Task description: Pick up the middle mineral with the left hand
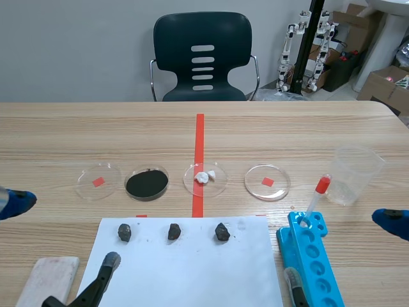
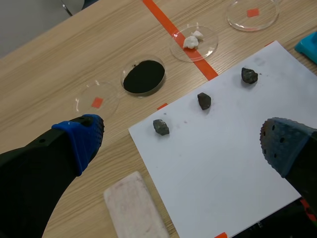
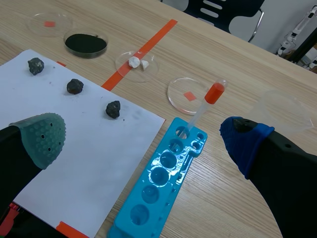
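While the middle mineral (image 2: 204, 100) sits on the white paper (image 2: 223, 163) ahead of my wide-spread left gripper (image 2: 183, 144), I'd centre over it and descend straight, clear of both neighbouring minerals (image 2: 160, 127).

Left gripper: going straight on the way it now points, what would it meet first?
Probably the white paper sheet, which lies ahead of and below the open left gripper. The middle mineral sits further along that line, with the left mineral slightly aside. Depth is unclear.
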Tool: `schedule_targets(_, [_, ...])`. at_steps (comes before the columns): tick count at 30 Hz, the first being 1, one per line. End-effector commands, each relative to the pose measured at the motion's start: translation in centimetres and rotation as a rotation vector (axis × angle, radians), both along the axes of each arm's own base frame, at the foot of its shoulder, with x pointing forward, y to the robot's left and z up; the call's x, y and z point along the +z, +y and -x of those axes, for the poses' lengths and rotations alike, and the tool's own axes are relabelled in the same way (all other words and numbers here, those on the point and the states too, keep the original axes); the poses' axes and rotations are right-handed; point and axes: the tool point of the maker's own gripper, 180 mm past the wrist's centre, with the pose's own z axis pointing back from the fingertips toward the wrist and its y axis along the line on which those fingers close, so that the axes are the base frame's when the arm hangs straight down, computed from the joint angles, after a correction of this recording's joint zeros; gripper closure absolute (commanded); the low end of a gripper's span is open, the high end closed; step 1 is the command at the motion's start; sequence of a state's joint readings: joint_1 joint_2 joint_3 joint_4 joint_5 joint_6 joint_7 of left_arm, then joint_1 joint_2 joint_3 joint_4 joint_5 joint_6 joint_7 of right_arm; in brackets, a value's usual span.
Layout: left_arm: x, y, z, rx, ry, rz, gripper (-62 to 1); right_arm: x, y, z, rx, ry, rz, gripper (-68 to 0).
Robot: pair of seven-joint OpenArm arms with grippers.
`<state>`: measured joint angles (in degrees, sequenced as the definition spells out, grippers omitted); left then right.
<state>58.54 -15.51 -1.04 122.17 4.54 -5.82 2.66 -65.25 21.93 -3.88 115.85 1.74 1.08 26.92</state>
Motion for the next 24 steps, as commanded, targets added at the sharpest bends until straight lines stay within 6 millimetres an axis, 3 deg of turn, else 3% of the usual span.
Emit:
schedule_targets(1, [0.4,-0.3,-0.1,0.018,0.001,0.051,-62.3,1.2,0.3,-0.6,0.011,-0.044,-0.013,-67.9])
schedule_targets(10, [-1.6,-2.0,-1.6,0.014,0.205,0.124,-62.3,1.2,0.3,-0.6,0.011,-0.044,-0.013,-67.9])
schedule_targets(16, [-2.4,-2.2,-4.3,0.102,0.293,0.181,-62.3,1.2,0.3,-0.6,0.011,-0.044,-0.013,-67.9])
schedule_targets(24, [-7.9,-1.0,-7.7,0.263,0.462,0.136,-62.3,1.2,0.3,-0.6,0.011,-0.044,-0.013,-67.9])
